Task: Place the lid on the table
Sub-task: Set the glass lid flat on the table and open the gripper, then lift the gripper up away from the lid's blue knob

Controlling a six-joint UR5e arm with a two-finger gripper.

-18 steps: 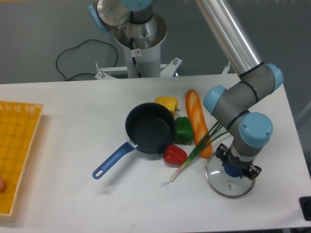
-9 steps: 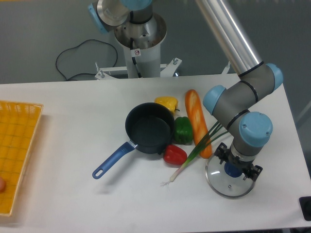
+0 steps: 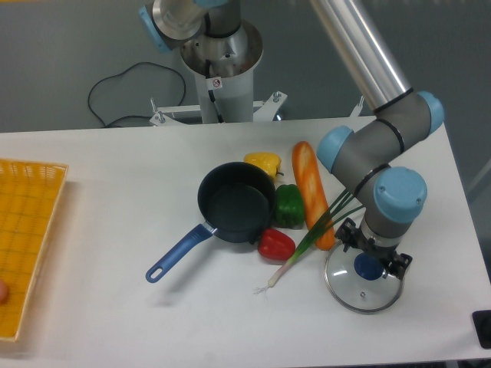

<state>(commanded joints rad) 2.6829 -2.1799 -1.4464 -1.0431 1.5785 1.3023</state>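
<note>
Starting at the left, the yellow tray (image 3: 27,245) is sitting at the table's edge, and the saucepan (image 3: 236,202) is standing uncovered mid-table among the peppers (image 3: 288,205), the bread loaf (image 3: 311,192) and the spring onion (image 3: 307,241) — none of these is shifting. The change is at the right: the gripper (image 3: 372,254) is rising off the lid (image 3: 364,277), sitting a little higher than half a second ago, and the blue knob (image 3: 367,266) is now showing clear below the fingers instead of tucked between them. The jaws are standing apart, gripping nothing. The lid is lying flat on the white table (image 3: 115,169), just beside the onion's green tops (near the front right corner), directly under the lifting gripper. Judging by that, the placing is looking essentially finished — only the retreat is remaining.
</note>
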